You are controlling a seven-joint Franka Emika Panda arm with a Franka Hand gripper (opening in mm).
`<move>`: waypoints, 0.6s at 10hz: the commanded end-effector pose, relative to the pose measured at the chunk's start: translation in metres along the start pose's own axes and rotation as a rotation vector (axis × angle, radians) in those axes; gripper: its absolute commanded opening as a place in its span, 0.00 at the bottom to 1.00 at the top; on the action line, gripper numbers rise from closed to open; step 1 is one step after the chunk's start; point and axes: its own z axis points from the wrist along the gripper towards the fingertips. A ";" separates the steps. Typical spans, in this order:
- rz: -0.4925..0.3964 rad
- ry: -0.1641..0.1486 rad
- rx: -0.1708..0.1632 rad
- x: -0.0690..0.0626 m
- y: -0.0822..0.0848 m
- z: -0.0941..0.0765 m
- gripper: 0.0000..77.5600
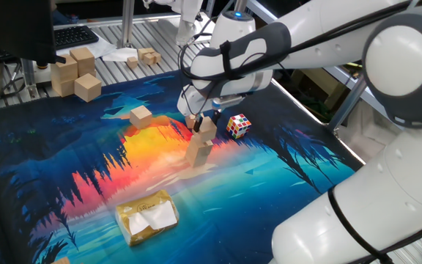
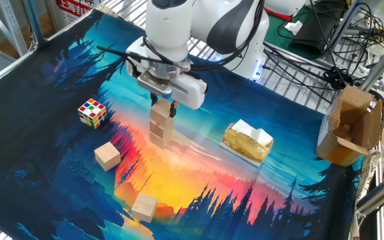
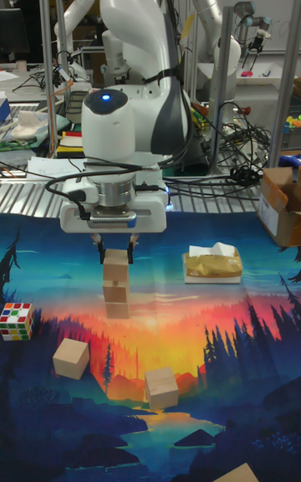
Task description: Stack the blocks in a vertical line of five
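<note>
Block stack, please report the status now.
Gripper around top block, grip unclear. Stack three high. Two loose blocks on mat. Nothing in the way.

Five small tan blocks: three in one stack [image 3: 115, 285] and two loose, one loose block [image 3: 71, 358] at 8 o'clock from it, the other loose block [image 3: 162, 387] at 5 o'clock. One puzzle cube [image 3: 17, 320]. One tissue pack [image 3: 212, 264]. At least three larger pale blocks [image 1: 88, 88].
</note>
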 end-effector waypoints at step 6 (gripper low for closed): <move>-0.021 -0.005 0.002 0.004 -0.003 0.002 0.01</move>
